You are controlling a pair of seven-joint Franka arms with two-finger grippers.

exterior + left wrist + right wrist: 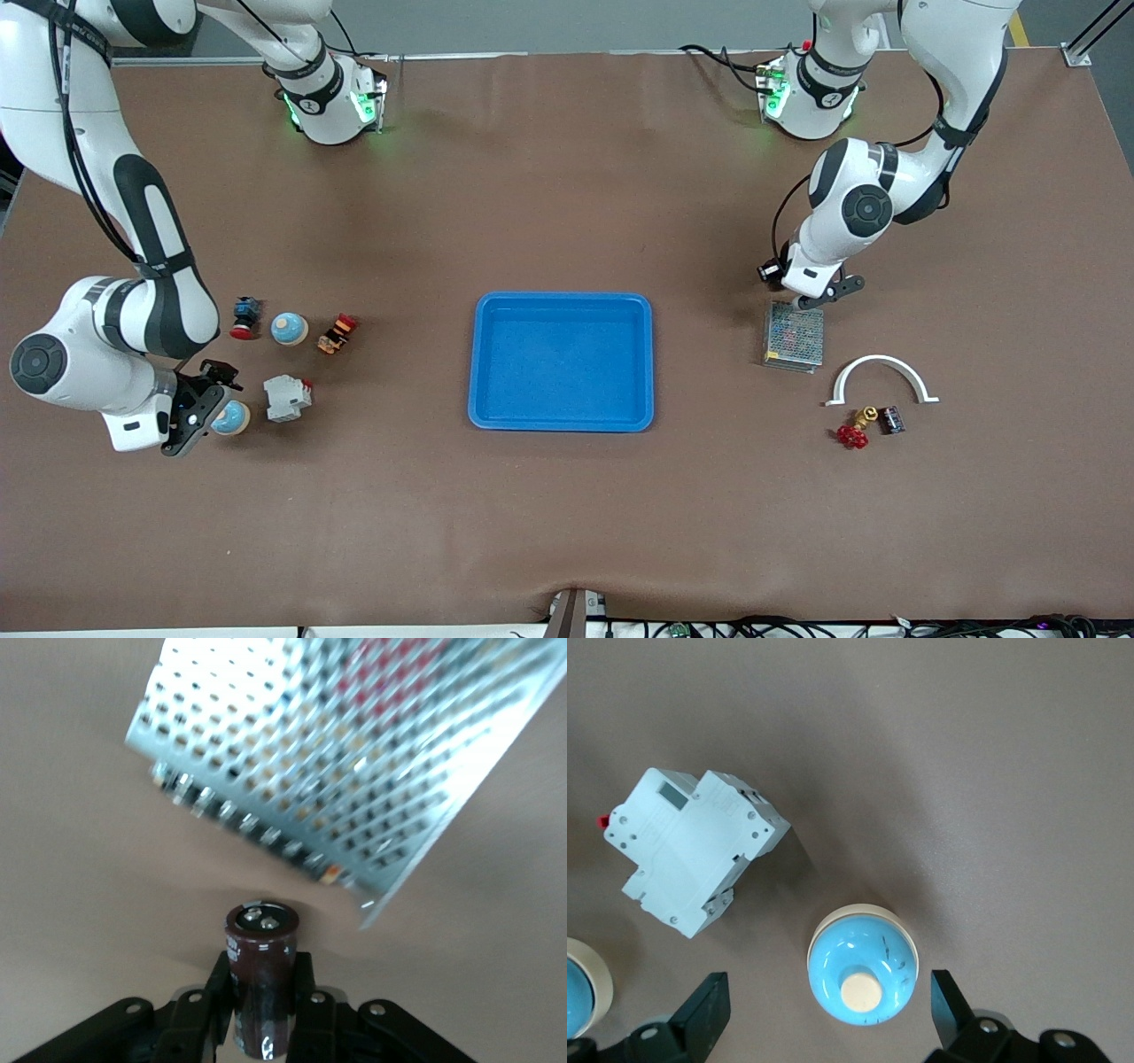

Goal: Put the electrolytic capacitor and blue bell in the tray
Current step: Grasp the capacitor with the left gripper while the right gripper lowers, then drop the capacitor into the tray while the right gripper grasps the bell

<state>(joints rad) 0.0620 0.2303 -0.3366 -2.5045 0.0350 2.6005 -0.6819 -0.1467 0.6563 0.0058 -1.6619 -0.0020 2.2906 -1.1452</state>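
Observation:
My left gripper (260, 967) is shut on the electrolytic capacitor (260, 979), a dark brown cylinder with a silver top. In the front view this gripper (819, 297) is low over the table, beside a perforated metal box (793, 335); the capacitor is hidden there. My right gripper (827, 997) is open, its fingers (704, 1010) straddling a blue bell (862, 974) without touching it. That bell (232, 416) stands at the right arm's end of the table. The bright-blue tray (561, 301) lies mid-table with nothing in it.
A white circuit breaker (286, 398) sits beside the straddled bell, with a second blue bell (289, 329), a red push button (244, 317) and an orange part (337, 333) farther back. Near the left arm lie a white arch (880, 377), a red-wheeled brass valve (855, 431) and a small dark cylinder (890, 419).

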